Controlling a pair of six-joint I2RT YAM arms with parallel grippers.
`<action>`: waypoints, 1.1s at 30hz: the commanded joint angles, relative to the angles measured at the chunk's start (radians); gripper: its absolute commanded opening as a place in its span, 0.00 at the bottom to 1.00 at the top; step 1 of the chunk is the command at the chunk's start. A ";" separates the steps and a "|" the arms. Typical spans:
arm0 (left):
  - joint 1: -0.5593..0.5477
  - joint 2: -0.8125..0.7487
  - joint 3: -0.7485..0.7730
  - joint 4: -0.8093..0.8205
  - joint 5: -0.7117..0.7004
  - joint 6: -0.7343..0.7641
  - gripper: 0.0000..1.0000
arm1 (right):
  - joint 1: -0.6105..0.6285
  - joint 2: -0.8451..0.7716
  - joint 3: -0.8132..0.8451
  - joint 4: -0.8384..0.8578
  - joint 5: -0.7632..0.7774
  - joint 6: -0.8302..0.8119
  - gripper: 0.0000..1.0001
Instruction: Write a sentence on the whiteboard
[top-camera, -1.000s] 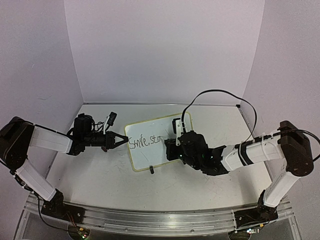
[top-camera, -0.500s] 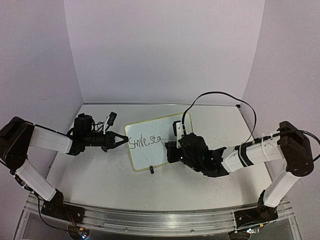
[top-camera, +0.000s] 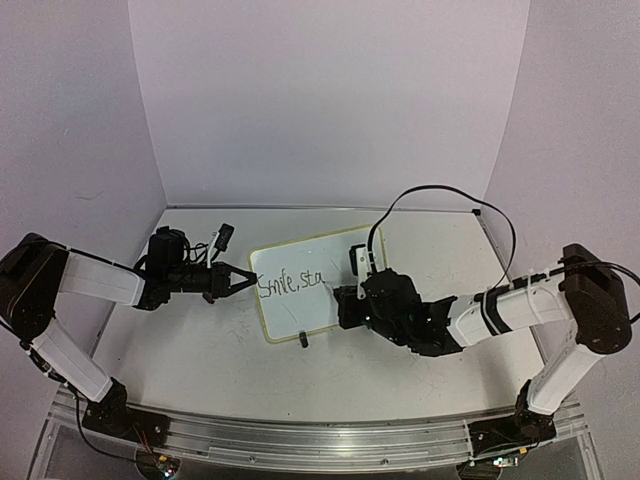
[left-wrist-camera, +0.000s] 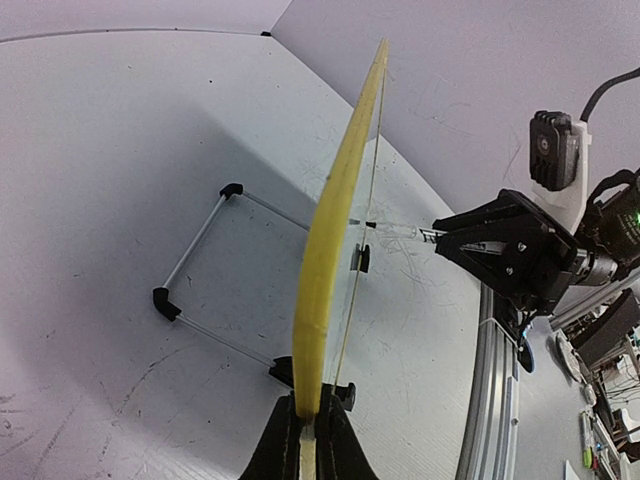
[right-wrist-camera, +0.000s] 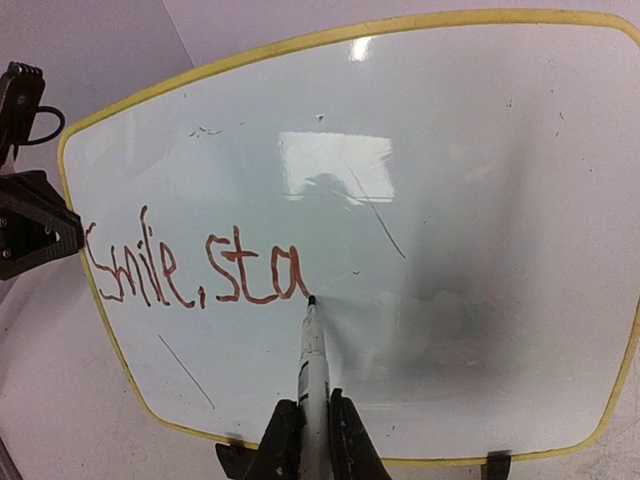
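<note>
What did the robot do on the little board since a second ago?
The right claw, holding the marker, slid a bit further along the whiteboard and finished the letter "a", whose round part was already there: the sentence now reads "Smile, sta". The left claw stayed clamped on the whiteboard's edge, and the whiteboard did not move.

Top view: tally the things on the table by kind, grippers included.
whiteboard: 1
marker: 1
grippers: 2 (left gripper shut on the whiteboard's rim, right gripper shut on the marker)
Total: 4
</note>
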 joint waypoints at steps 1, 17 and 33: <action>-0.003 -0.010 0.023 -0.047 -0.004 0.023 0.00 | -0.003 -0.075 -0.034 0.100 -0.050 -0.052 0.00; -0.002 -0.012 0.021 -0.047 -0.004 0.025 0.00 | -0.022 -0.013 0.052 0.052 0.014 -0.076 0.00; -0.003 -0.012 0.021 -0.049 -0.004 0.025 0.00 | -0.022 0.016 0.043 0.054 0.011 -0.060 0.00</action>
